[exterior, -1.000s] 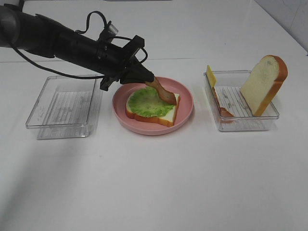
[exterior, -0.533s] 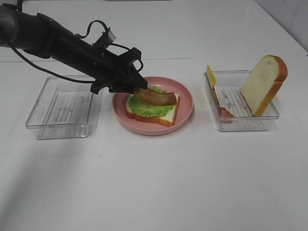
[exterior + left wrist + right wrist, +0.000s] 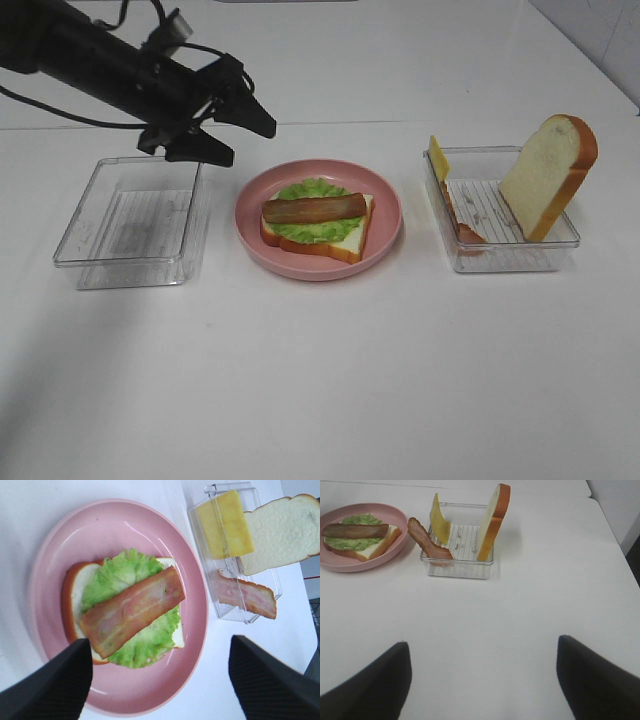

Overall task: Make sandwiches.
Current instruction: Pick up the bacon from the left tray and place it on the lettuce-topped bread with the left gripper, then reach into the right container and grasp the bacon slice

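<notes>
1. The left gripper [image 3: 247, 142] hangs in the air with its jaws spread wide and nothing between them. It sits above the gap between the left tray [image 3: 130, 262] and the pink plate [image 3: 385, 200], touching neither.
2. In the left wrist view, the left gripper [image 3: 160, 645] shows two dark fingers [image 3: 50, 685] well apart at the edge of the picture, with the plate [image 3: 60, 555] below them.
3. The sandwich [image 3: 315, 220] lies on the pink plate near the middle of the table [image 3: 330, 380], just beside the left gripper's tips. It has no top slice on it.
4. It is built of a lower bread slice [image 3: 345, 245], a leaf of lettuce [image 3: 320, 232] on that, and one bacon strip [image 3: 314, 208] laid flat across the lettuce.
5. The right tray [image 3: 500, 262] stands well apart from the left gripper, on the far side of the plate. An upright bread slice [image 3: 548, 175] leans against one of its ends.
6. A cheese slice [image 3: 438, 157] stands at the tray's other end, and a spare bacon strip [image 3: 462, 228] leans over the wall there.
7. The right gripper [image 3: 482, 645] is fully open and holds nothing. It is above bare table, with the right tray [image 3: 457, 567] ahead of it
</notes>
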Tool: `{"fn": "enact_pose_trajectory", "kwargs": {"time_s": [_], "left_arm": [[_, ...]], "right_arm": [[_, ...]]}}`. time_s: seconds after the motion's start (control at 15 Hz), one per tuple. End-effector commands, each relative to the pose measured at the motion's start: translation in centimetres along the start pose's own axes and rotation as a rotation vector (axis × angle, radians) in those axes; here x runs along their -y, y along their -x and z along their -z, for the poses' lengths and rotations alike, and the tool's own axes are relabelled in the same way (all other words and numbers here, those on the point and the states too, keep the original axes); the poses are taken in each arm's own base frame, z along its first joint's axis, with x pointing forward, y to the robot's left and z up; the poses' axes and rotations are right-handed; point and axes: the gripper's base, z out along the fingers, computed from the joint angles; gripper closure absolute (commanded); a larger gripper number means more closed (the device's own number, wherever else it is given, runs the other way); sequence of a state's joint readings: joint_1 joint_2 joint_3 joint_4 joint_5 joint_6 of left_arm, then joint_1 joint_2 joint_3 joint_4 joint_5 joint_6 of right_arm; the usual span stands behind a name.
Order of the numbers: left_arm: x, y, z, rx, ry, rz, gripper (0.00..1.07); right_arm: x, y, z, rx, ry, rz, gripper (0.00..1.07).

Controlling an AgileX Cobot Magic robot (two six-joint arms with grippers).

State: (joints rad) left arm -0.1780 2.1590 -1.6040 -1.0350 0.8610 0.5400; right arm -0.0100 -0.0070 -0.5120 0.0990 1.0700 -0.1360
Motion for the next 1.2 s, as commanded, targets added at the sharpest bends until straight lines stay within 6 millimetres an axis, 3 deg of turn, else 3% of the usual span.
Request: {"fn": "enact_pose_trajectory", "kwargs": {"time_s": [0.07, 0.27, 0.33, 0.6, 0.67, 0.73, 0.87, 1.0, 1.2], "left_arm": [[1.1, 0.6, 4.2, -0.003, 0.039, -0.083, 0.34], [2.7, 0.7, 11.3, 0.022, 0.208, -0.133, 0.34], [3.1, 0.5, 12.3, 0.023, 0.243, -0.151, 0.34], [5.8, -1.9, 19.6, 0.001, 0.56, -0.17, 0.34], [6.3, -2.2, 20.4, 0.007, 0.579, -0.166, 0.34], [8.2, -3.7, 23.1, 0.017, 0.621, -0.174, 0.34], [10.6, -5.7, 26.3, 0.073, 0.645, -0.197, 0.34], [12.0, -8.5, 28.2, 0.116, 0.644, -0.218, 0.34], [12.5, -14.4, 29.7, 0.132, 0.643, -0.225, 0.34]], "right_arm": [[0.0, -0.1, 0.1, 0.014, -0.007, 0.008, 0.31], [0.0, -0.1, 0.1, 0.014, -0.007, 0.008, 0.31], [0.0, -0.1, 0.1, 0.014, -0.007, 0.008, 0.31], [0.0, -0.1, 0.1, 0.014, -0.007, 0.008, 0.31], [0.0, -0.1, 0.1, 0.014, -0.007, 0.008, 0.31], [0.0, -0.1, 0.1, 0.014, -0.007, 0.008, 0.31], [0.0, -0.1, 0.1, 0.014, -0.007, 0.008, 0.31], [0.0, -0.1, 0.1, 0.014, -0.007, 0.008, 0.31], [0.0, -0.1, 0.1, 0.014, -0.007, 0.008, 0.31]]}}
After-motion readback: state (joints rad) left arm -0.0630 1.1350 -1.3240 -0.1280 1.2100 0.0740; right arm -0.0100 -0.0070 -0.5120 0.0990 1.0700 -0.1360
